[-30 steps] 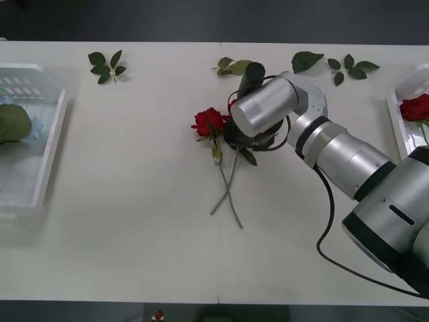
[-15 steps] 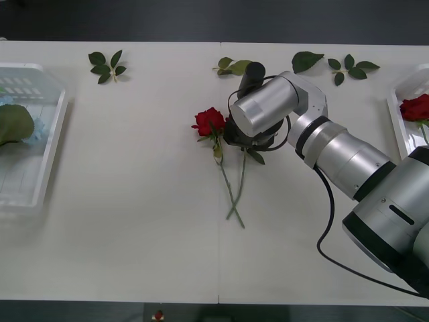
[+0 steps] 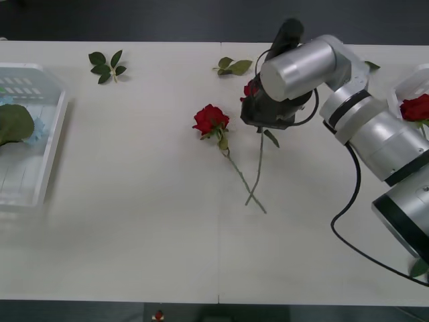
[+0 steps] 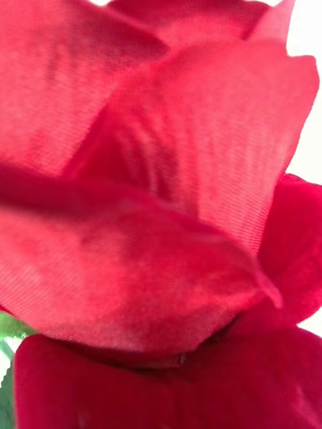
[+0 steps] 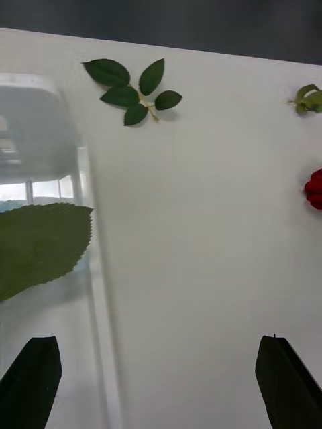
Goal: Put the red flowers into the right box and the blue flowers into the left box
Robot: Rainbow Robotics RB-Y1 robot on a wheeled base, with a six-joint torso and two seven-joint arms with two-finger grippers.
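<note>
The right gripper (image 3: 263, 115), a dark two-finger tool on a thick silver arm, hangs over the far middle of the white table (image 3: 134, 221), closed, it seems, on a deep-red artificial rose (image 4: 161, 221); its fingertips are hidden under the wrist, so the clamp is judged from the bloom pressed against the right wrist camera and the thin green stem (image 3: 257, 171) hanging down from the tool. That stem's lower end crosses the stem of a second red rose (image 3: 210, 119) lying flat on the table just to the left. A third red rose (image 3: 415, 107) rests in the shallow translucent white tray (image 3: 395, 111) at the right edge. At the left edge, the matching ribbed tray (image 3: 50, 144) holds a pale blue flower cluster (image 3: 37, 127) with a big green leaf (image 5: 37, 244). The left gripper (image 5: 161, 375) hovers beside that tray's rim with its black fingers (image 5: 30, 382) spread wide apart and nothing between them. Loose green leaf sprigs (image 3: 107, 66) lie along the far side.
</note>
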